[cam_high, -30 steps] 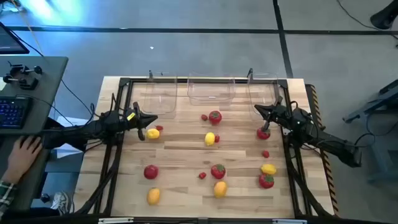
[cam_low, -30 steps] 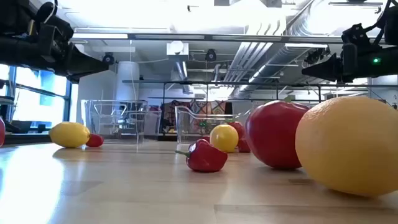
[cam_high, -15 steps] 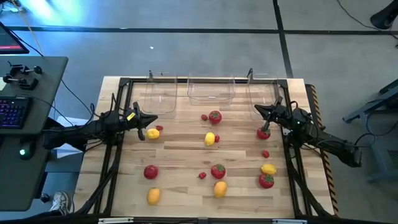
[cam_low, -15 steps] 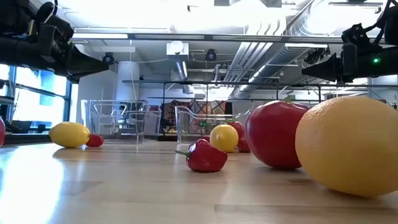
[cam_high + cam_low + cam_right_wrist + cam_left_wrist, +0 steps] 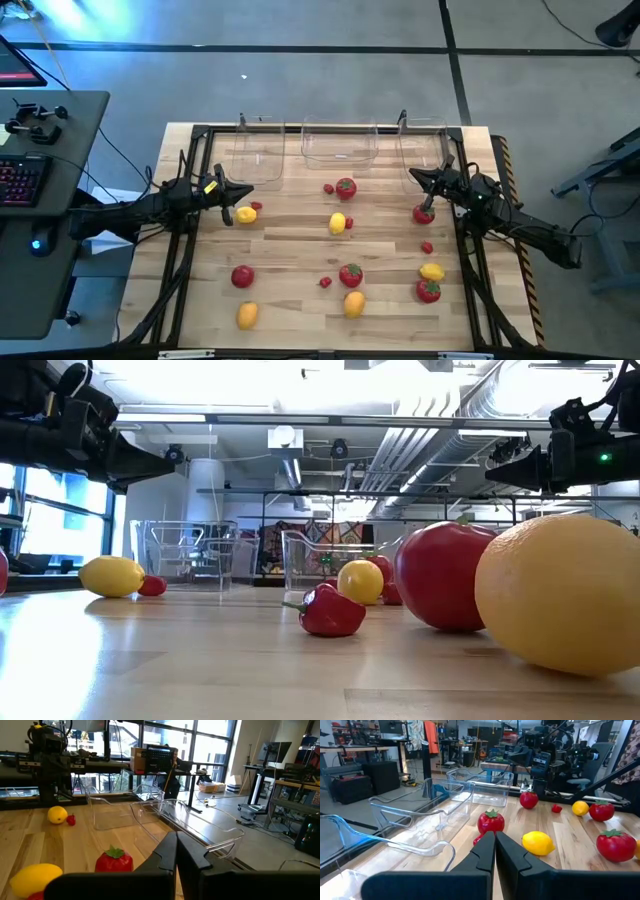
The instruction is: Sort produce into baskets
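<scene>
Three clear bins stand in a row at the table's far edge: left (image 5: pixel 255 152), middle (image 5: pixel 340 145), right (image 5: pixel 425 148). Toy produce lies loose on the wooden table: red tomatoes (image 5: pixel 346 187) (image 5: pixel 242 276) (image 5: pixel 350 275), yellow ovals (image 5: pixel 245 214) (image 5: pixel 338 223) (image 5: pixel 432 271), orange ovals (image 5: pixel 354 303) (image 5: pixel 247 316), and small red berries (image 5: pixel 326 282). My left gripper (image 5: pixel 248 191) hovers shut and empty at the left, just beyond a yellow oval. My right gripper (image 5: pixel 413 177) hovers shut and empty at the right, just beyond a tomato (image 5: pixel 424 213). Both show shut in their wrist views (image 5: pixel 495 840) (image 5: pixel 176 840).
Dark frame rails (image 5: pixel 190 240) run along the table's left and right sides under the arms. A desk with a keyboard (image 5: pixel 20 182) stands left of the table. Bare wood lies between the scattered fruits in the table's middle.
Both arms have kept still and no fruit has moved. A person's hand that rested at the desk left of the table has gone out of view.
</scene>
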`<action>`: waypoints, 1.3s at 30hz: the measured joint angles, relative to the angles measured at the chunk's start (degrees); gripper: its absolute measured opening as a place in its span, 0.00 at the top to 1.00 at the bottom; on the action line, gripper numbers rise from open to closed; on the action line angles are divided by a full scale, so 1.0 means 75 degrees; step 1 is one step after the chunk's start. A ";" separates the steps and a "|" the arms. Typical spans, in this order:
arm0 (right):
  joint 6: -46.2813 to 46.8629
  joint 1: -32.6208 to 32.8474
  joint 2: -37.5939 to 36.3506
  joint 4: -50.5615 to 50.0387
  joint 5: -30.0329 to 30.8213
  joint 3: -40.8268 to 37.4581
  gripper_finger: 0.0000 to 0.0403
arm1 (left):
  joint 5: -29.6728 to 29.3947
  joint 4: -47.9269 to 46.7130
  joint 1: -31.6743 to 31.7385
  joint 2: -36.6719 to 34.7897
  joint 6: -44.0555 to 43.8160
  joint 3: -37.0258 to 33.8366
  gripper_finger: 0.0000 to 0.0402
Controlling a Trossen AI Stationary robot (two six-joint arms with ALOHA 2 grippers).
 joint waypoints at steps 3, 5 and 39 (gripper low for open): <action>0.0000 0.0000 0.0000 0.0000 0.0000 0.0000 1.00 | -0.0001 0.0000 -0.0001 -0.0001 0.0000 -0.0001 1.00; 0.0000 -0.0001 0.0000 0.0000 -0.0001 -0.0002 1.00 | 0.0001 0.0000 0.0001 0.0002 0.0000 -0.0002 1.00; 0.0000 -0.0001 0.0000 0.0000 -0.0001 -0.0001 1.00 | 0.0564 0.0945 -0.0004 0.0006 -0.0876 0.0001 1.00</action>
